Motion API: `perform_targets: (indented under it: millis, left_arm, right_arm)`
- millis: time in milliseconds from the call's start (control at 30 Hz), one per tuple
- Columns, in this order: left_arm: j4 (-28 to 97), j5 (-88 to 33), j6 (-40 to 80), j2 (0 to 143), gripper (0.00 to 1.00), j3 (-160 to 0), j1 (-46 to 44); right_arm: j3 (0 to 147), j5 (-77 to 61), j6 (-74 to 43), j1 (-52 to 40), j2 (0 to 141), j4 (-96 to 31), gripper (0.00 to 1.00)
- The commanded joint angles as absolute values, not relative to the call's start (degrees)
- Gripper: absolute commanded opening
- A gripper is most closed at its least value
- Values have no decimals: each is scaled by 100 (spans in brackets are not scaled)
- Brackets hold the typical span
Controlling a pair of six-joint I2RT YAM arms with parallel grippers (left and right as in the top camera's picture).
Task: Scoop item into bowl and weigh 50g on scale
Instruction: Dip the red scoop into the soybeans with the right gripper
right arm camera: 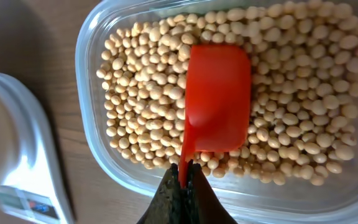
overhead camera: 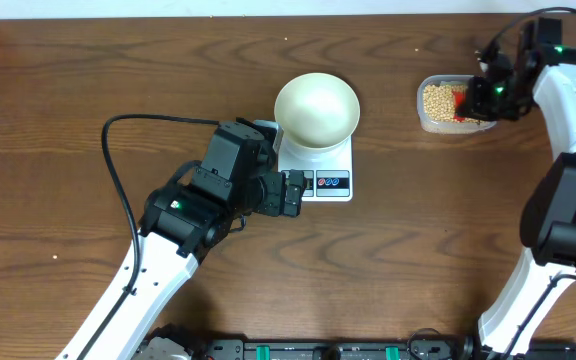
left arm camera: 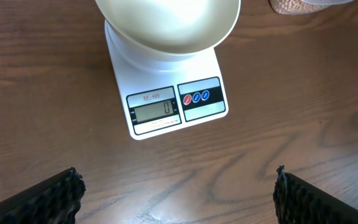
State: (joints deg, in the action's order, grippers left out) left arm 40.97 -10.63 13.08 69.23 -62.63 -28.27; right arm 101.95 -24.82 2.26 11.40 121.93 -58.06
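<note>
My left gripper (left arm camera: 179, 193) sits closest to its lens. Its dark ribbed fingers (left arm camera: 55, 196) are spread wide at the bottom corners of the left wrist view with nothing between them, hovering over the table (overhead camera: 68, 120) just in front of the scale (left arm camera: 160, 78). The scale's display (left arm camera: 155, 111) reads zero, and the bowl (overhead camera: 316, 105) stands on its platform, empty as far as I can see. Further right, well apart from the scale, the clear tub (right arm camera: 89, 124) holds the beans (right arm camera: 142, 99). My right gripper (right arm camera: 184, 186) is clamped tight on the thin handle of the red scoop (right arm camera: 219, 93), whose cup lies on the bean pile. I see no beans on the red face turned to me.

I judge this the first scoop, with nothing weighed yet. To do it well I'd push the cup's lip under the pile at a shallow angle, lift level, and take a modest load rather than a heaped one, so nothing rolls off on the way across to the bowl. I'd tip slowly over the bowl's centre, with the left arm off the scale.
</note>
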Motion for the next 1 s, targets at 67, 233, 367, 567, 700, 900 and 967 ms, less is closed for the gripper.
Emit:
perform_targets:
  millis: [67,233,367,567,700,900,967]
  left_arm:
    - [4117,-1094,1253,6936,99,-6361,-2810]
    - [4117,-1094,1253,6936,99,-6361,-2808]
    - [4117,-1094,1253,6936,99,-6361,-2808]
    - [4117,-1094,1253,6936,99,-6361,-2810]
    - [4117,-1094,1253,6936,99,-6361,-2810]
    - [4117,-1094,1253,6936,99,-6361,-2810]
    - [4117,-1094,1253,6936,99,-6361,-2808]
  right_arm:
    - [10210,-3946,67,1590,12357,-5918,1]
    - [10195,-4329,69,1914,12379,-6051,1]
    - [10119,-4370,69,1905,12403,-6036,1]
    - [10071,-4392,-40,1824,12658,-5964,1]
    - [10071,-4504,-89,1756,12892,-5870,1]
    - [10071,-4539,-145,1634,13168,-5758,1]
    - [10071,-4541,-145,1612,13205,-5756,1]
